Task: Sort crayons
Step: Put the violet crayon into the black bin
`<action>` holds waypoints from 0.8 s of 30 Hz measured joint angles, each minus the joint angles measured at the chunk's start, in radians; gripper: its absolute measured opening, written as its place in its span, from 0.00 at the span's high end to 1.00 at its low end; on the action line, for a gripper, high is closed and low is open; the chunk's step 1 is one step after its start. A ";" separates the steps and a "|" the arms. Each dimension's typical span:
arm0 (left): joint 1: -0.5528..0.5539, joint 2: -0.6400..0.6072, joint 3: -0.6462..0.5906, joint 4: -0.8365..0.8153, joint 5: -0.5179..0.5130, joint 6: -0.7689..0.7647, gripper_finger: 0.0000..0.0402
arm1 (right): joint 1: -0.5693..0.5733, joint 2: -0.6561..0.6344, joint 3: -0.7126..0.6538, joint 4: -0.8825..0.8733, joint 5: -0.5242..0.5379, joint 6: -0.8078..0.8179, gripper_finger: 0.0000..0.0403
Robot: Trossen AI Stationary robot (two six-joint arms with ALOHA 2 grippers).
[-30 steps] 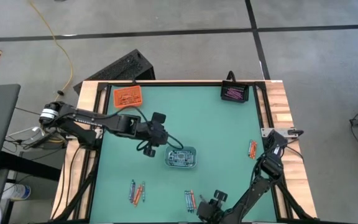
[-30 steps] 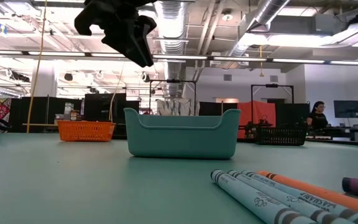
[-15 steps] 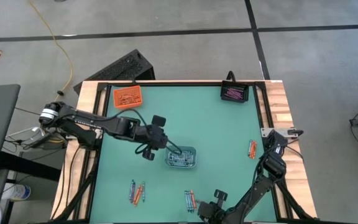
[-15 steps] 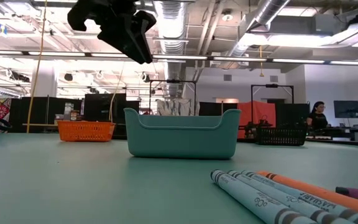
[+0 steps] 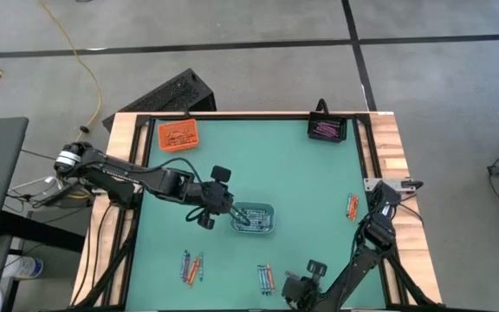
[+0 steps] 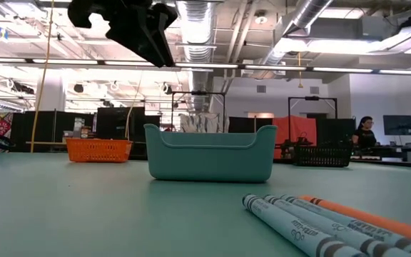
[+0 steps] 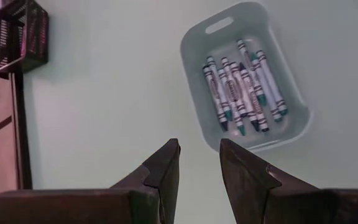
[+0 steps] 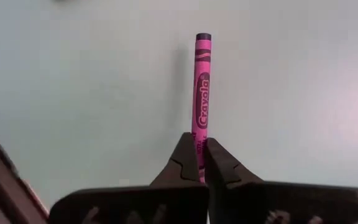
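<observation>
We've got the right gripper (image 8: 199, 163) pinched shut on a pink crayon (image 8: 201, 87) at the near table edge, by the loose crayon cluster (image 5: 264, 278); the stick juts straight out past the fingertips, held near one end. The left gripper (image 7: 199, 160) hangs just beside the grey tray (image 5: 253, 218), jaws part open w/ nothing between them; blue-grey crayons (image 7: 241, 93) lie inside that tray. The pinks look to belong in the black tray (image 5: 327, 129) at the far right corner, so we judge the carry goes there. To do it well: lift straight up first so the long end doesn't drag the mat, keep the wrist level, swing wide of the orange crayons (image 5: 352, 207) near the right edge, and release low over the tray so the stick doesn't bounce out. More crayons (image 5: 191, 268) wait near left, an orange tray (image 5: 178, 134) far left.
</observation>
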 joint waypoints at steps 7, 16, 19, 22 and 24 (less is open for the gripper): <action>-0.073 0.000 0.000 0.001 0.003 -0.051 0.74 | -0.017 -0.033 0.033 -0.058 0.057 -0.047 1.00; -0.178 0.002 -0.015 0.053 0.061 -0.130 0.74 | -0.053 -0.112 0.035 -0.054 0.240 -0.156 1.00; -0.211 0.005 -0.027 0.072 0.065 -0.150 0.74 | -0.086 -0.131 0.035 -0.052 0.291 -0.225 1.00; -0.239 0.008 -0.044 0.105 0.064 -0.171 0.74 | -0.125 -0.158 0.035 -0.052 0.334 -0.315 1.00; -0.258 0.008 -0.069 0.145 0.064 -0.180 0.74 | -0.153 -0.175 0.035 -0.053 0.358 -0.382 1.00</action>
